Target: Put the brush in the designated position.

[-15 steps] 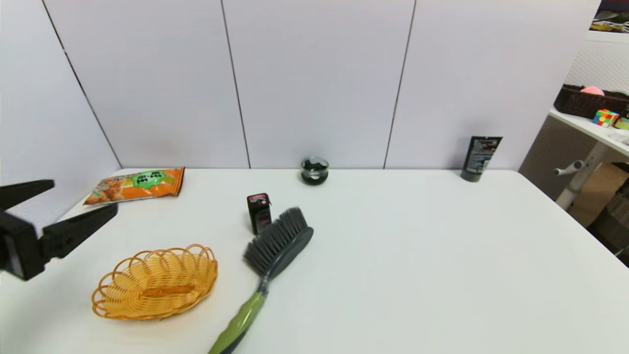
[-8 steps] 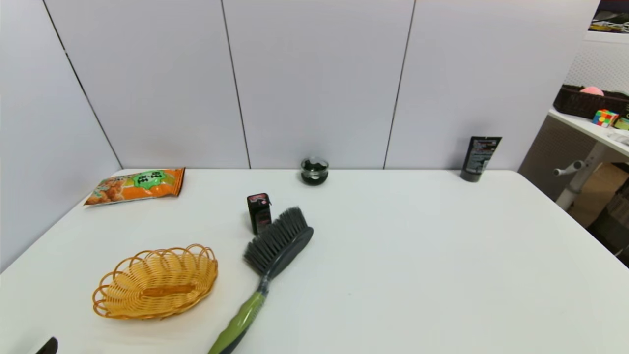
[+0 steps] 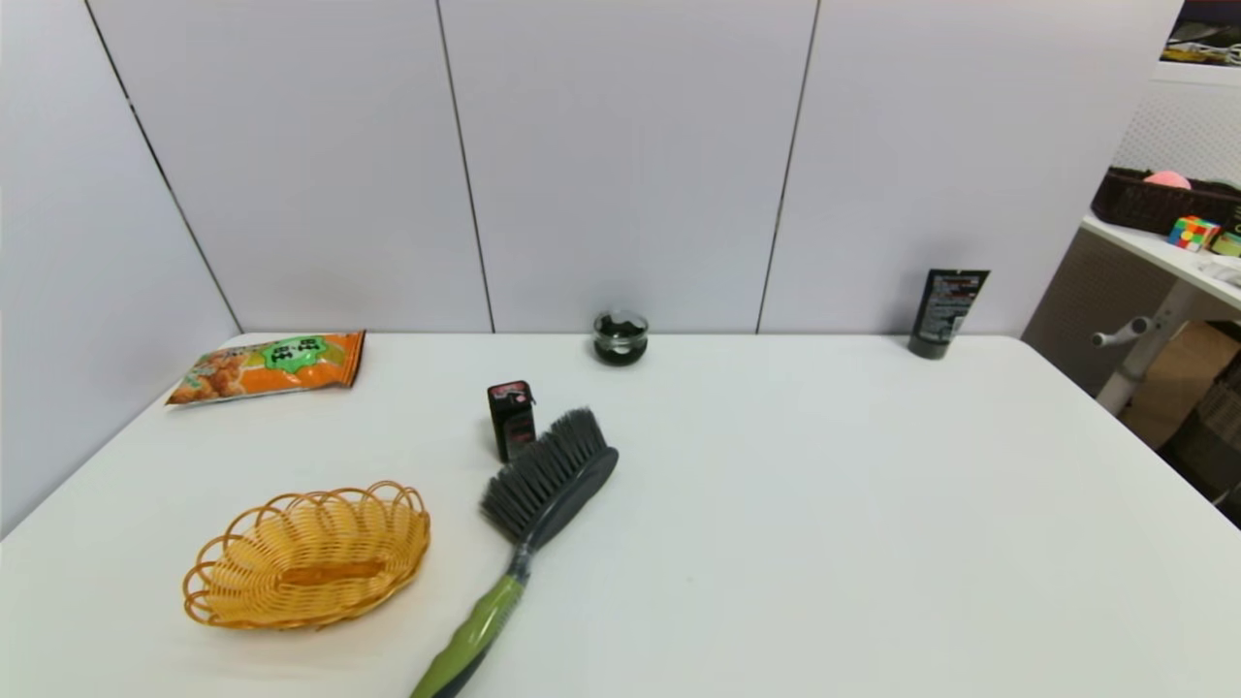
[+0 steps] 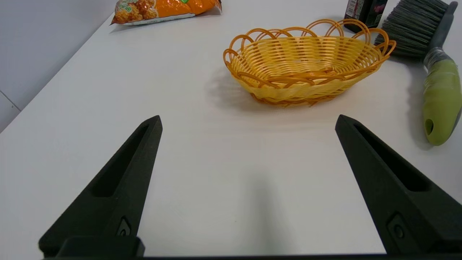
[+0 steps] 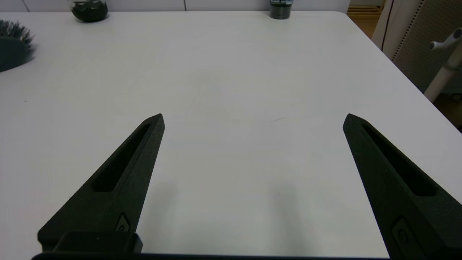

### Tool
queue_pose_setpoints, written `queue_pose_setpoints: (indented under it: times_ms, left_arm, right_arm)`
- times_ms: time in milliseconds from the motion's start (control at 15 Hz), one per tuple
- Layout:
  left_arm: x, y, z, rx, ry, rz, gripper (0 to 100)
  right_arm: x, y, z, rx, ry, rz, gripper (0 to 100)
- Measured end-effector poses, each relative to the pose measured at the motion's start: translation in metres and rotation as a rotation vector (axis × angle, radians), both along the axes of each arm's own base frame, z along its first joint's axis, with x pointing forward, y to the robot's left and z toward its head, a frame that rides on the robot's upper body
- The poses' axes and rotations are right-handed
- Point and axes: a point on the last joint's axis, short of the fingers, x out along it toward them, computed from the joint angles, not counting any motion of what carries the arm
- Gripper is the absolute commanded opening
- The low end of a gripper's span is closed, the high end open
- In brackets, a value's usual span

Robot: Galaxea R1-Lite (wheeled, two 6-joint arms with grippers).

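- The brush [image 3: 528,519] lies flat on the counter [image 3: 824,504], its long axis running from the near handle end up to the far-right bristle head.
- The left gripper [image 4: 249,122] is open and empty, low near the counter's near-left; the green handle lies to its right, beyond the basket [image 3: 305,557].
- The right gripper [image 5: 252,119] is open and empty, over bare counter right of the brush.
- The left arm seems nearer to the handle; open room lies to the right.

Surface: white table [image 3: 824,504]
Left side: orange snack bag [image 3: 267,365] at the back, yellow wicker basket [image 3: 306,556] nearer
Middle: brush [image 3: 528,519] lying flat, small black carton [image 3: 511,419] just beside its bristles
Back edge: dark glass jar [image 3: 620,337], black tube [image 3: 948,311] upright
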Motion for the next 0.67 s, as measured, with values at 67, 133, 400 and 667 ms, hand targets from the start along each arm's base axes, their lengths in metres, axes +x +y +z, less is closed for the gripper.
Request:
queue_pose_setpoints:
  times_ms: [67, 133, 400, 667]
  left_arm:
    - [-0.0003, 0.0, -0.0002, -0.008, -0.004, 0.002, 100]
    - [-0.0004, 0.0, -0.0002, -0.009, -0.006, 0.002, 100]
    - [-0.0006, 0.0, -0.0003, -0.009, -0.008, 0.002, 100]
    - [-0.0006, 0.0, -0.0003, -0.009, -0.009, 0.003, 100]
  right_arm:
    - [0.0, 0.0, 0.0, -0.001, 0.0, 0.0, 100]
    - [0.0, 0.0, 0.0, 0.0, 0.0, 0.0, 100]
    - [0.0, 0.0, 0.0, 0.0, 0.0, 0.0, 100]
    - [0.0, 0.0, -0.0001, -0.007, 0.001, 0.0, 100]
